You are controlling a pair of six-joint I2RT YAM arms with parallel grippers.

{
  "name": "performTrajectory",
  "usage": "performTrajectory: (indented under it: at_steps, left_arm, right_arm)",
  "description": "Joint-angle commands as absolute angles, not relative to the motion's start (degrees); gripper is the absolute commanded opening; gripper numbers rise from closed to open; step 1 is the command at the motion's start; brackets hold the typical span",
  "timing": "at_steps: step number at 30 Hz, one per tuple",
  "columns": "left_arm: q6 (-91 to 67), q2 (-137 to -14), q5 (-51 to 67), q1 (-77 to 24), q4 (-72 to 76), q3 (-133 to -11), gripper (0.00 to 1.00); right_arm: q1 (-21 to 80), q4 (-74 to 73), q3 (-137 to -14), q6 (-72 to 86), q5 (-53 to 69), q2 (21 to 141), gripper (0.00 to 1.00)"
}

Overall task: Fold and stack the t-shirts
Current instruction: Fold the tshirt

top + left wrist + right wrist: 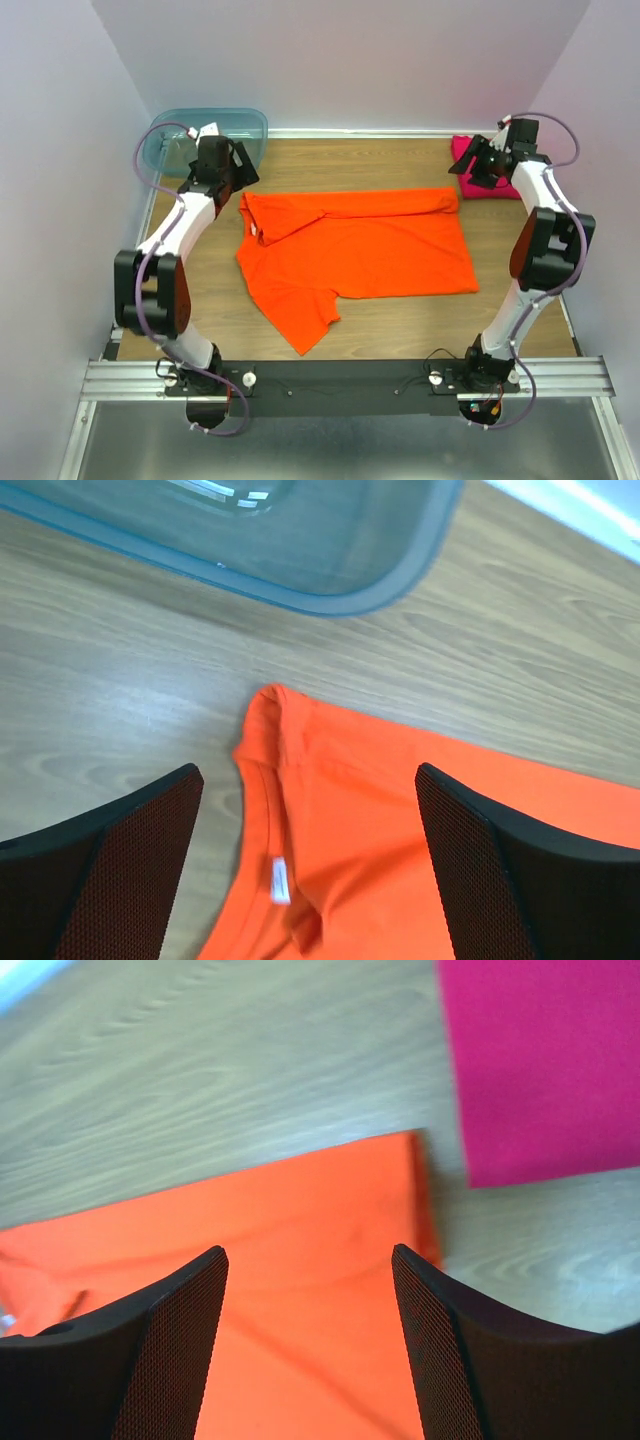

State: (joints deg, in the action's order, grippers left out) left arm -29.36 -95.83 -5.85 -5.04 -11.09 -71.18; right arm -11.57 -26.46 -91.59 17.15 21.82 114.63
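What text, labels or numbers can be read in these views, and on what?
No legible text in any view.
Inside the collar of the orange t-shirt, a white neck tag: too small and blurred to read.
On the pink t-shirt, the blue-green tub and the table: no print visible.
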Motion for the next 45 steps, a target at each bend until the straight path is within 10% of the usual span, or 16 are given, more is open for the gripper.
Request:
performTrajectory:
  at_steps: [1,10,22,37,45]
  left_arm:
    - [-25.59,-88.34,-15.53,-10.53,-13.53,-66.73,0.95]
    - [-28.21,-79.02,-16.1,-20.83,-9.68,-53.37,0.77]
    - [-27.16,-77.7,-13.89,-20.74,-9.23,-50.98,0.69]
    - [-25.05,-81.73,-15.91,-29.87,-9.23,-53.52,0.73]
    - [-23.38,-93.59,-19.34,-37.0,-10.98,-61.42,0.55]
  right_arm:
    - [-8.89,-25.75,-87.72,18.28,20.3,106.54,0.75]
    - [-7.29,-15.65,-79.18,23.19,25.04,104.84,0.52]
    - [-10.71,2.17,-71.91,32.34,27.59,116.1,0.45]
    - [-12.92,5.28,-63.9,32.26,32.26,106.97,0.52]
    - [-12.31,-3.94,-60.83,29.01,30.15,93.71,0.61]
